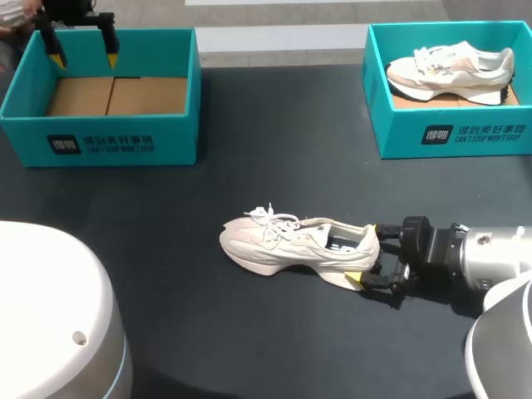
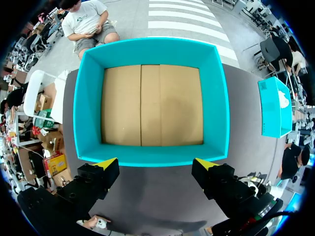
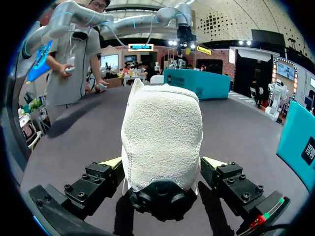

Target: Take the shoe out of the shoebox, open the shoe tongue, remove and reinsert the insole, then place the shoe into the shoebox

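White shoe (image 1: 291, 245) is out of its box and lying on the surface (image 1: 166, 274), so step one looks done. Tongue, insole and reboxing are all left, I'd say. Right gripper (image 1: 367, 252) sits spread around its heel. Left gripper (image 1: 84, 60), also apart, hangs well away from it.

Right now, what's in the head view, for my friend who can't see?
A white shoe lies on the dark table, heel at the right end effector. The left end effector hangs open over an empty box; another box holds a second shoe.
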`<control>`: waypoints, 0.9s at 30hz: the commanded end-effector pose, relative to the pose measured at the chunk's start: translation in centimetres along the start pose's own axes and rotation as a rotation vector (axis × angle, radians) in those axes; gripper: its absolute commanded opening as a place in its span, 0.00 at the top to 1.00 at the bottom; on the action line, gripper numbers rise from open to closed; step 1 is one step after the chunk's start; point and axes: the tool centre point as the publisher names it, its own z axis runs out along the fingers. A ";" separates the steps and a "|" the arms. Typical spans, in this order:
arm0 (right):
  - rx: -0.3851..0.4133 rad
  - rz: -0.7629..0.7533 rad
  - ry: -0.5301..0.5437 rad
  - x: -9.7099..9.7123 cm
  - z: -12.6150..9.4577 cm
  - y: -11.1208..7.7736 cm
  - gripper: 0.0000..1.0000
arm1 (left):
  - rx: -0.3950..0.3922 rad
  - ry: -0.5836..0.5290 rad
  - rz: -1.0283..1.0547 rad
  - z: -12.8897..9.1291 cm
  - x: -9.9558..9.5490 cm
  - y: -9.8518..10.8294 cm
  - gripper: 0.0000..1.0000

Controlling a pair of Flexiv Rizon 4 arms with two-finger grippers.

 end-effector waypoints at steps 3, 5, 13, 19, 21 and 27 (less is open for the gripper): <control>0.001 0.003 0.009 -0.4 1.2 0.1 0.00 | 0.000 0.000 0.000 0.0 0.0 0.0 0.00; -0.001 0.002 0.019 -0.3 1.4 0.2 0.64 | 0.000 0.000 0.000 0.0 0.0 0.0 0.00; -0.007 -0.052 0.115 -0.4 0.5 0.2 1.00 | 0.000 0.000 0.000 0.0 0.0 0.0 0.00; 0.019 -0.086 0.186 -1.4 -1.3 0.0 1.00 | 0.000 0.000 0.000 0.0 0.0 0.0 0.00; 0.024 -0.102 0.209 -1.8 -1.6 -0.1 1.00 | 0.000 0.000 0.000 0.0 0.0 0.0 0.00; 0.022 -0.140 0.260 -2.6 -1.5 0.1 1.00 | 0.000 0.000 0.000 0.0 0.0 0.0 0.00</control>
